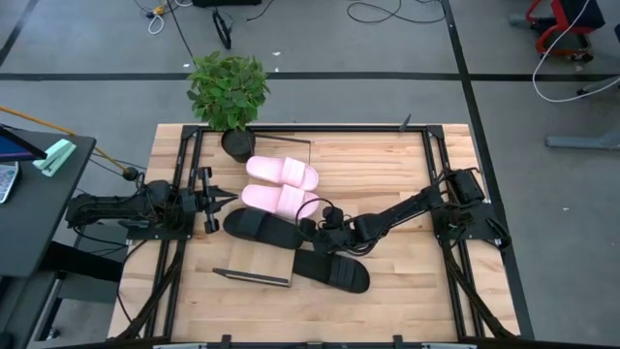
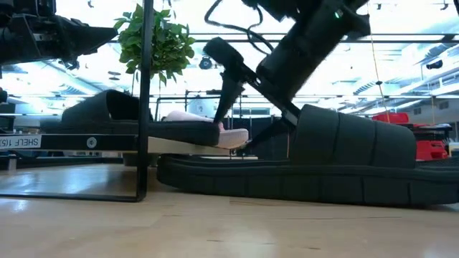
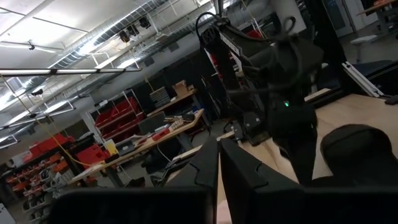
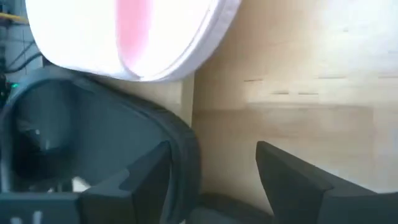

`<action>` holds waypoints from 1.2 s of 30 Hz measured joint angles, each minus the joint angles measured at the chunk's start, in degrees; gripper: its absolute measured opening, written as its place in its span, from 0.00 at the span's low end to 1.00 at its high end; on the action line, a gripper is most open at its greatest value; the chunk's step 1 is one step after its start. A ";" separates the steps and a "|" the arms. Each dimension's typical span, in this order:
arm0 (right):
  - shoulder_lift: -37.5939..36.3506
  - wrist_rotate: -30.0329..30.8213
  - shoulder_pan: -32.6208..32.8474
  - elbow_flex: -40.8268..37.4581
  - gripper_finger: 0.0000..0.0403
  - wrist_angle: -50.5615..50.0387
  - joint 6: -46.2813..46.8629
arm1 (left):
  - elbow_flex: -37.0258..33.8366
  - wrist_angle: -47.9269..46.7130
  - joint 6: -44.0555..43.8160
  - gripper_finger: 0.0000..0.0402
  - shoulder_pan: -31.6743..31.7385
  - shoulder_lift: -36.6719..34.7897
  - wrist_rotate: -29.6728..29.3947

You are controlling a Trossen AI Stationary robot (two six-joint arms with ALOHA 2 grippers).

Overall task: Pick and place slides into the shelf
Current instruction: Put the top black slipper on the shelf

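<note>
The right gripper [image 1: 312, 226] reached low over the middle of the table, its two dark fingers [image 4: 292, 180] spread apart with bare pale wood between them, gripping nothing. Just beside it lay a black slide [image 1: 262, 228], a matte, rubbery sandal with a raised rim around the footbed; its rounded end sat against one finger in the right wrist view, though whether they actually touched could not be told. This sandal rested on the shelf [image 1: 260, 264], a flat light-wood board with a thin dark metal frame at its ends, and its long axis ran slantwise across the board, the near end toward the gripper.

Close by, on the side toward the table's front edge, the second black slide [image 1: 332, 270] lay on the tabletop [image 1: 407, 281] off the shelf, long and thick-soled with a wide ribbed strap, angled much like the first.

A little farther off, past the fingertips, two pale pink slides [image 1: 282, 172] lay side by side on the shelf, smooth and rounded, their long axes roughly parallel and running across the board.

Farther still, the left gripper [image 1: 218, 200] waited near the shelf's left side; its fingers were together. A leafy green potted plant [image 1: 229, 89] stood at the far edge.
</note>
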 joint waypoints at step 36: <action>-0.39 5.23 3.36 0.49 0.59 -1.84 5.36 | 0.00 -0.27 0.01 0.08 0.00 0.00 0.00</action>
